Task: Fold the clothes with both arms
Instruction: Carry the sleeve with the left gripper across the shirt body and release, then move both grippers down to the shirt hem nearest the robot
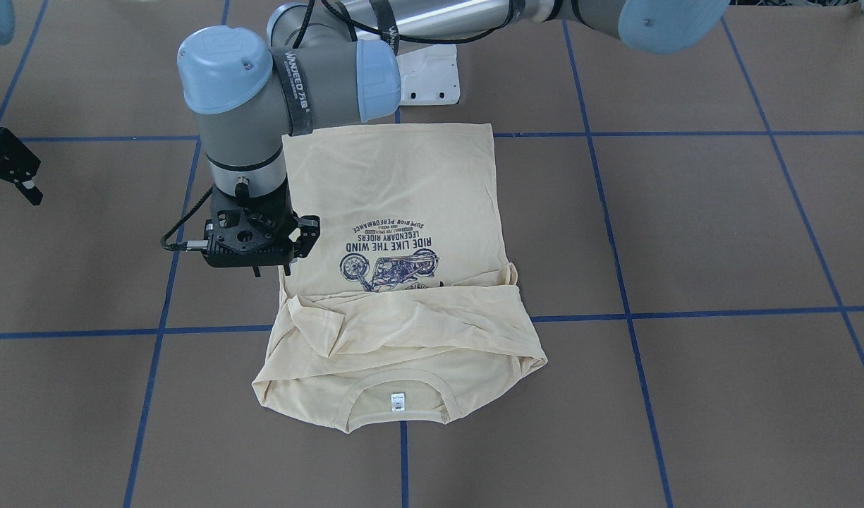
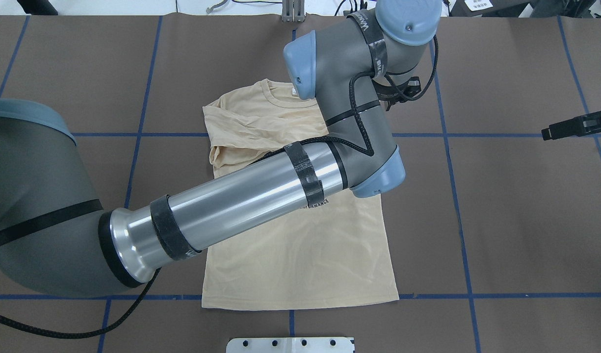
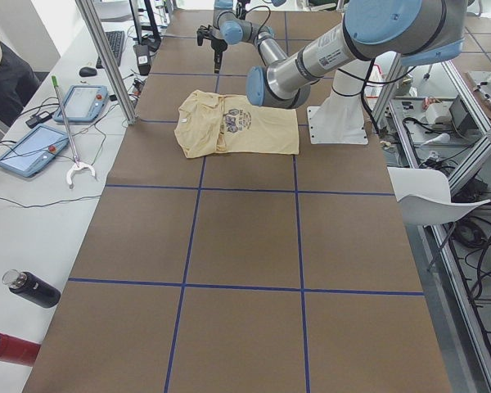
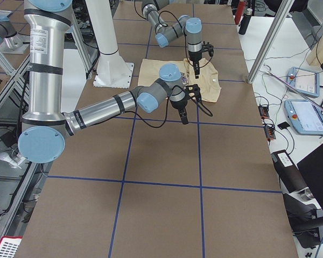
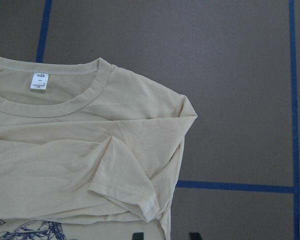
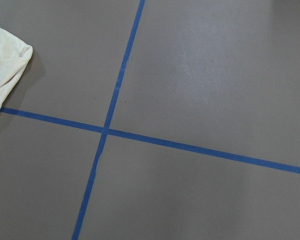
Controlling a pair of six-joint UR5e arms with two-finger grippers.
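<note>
On the surface (image 1: 685, 233), the shirt (image 1: 396, 183) lay flat, sleeves (image 1: 417, 317) folded across it. The left gripper (image 5: 166, 235) hung released beside it, only its fingertips (image 5: 137, 234) showing. The right gripper (image 1: 12, 168) sat half cut off, its state impossible to tell.

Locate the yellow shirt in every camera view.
Front-facing: shirt at centre.
Overhead: centre, under the left arm.
Exterior left: upper middle.
Exterior right: upper middle.
Left wrist: left half.
Right wrist: top-left edge.
Shared landmark: blue tape lines.
</note>
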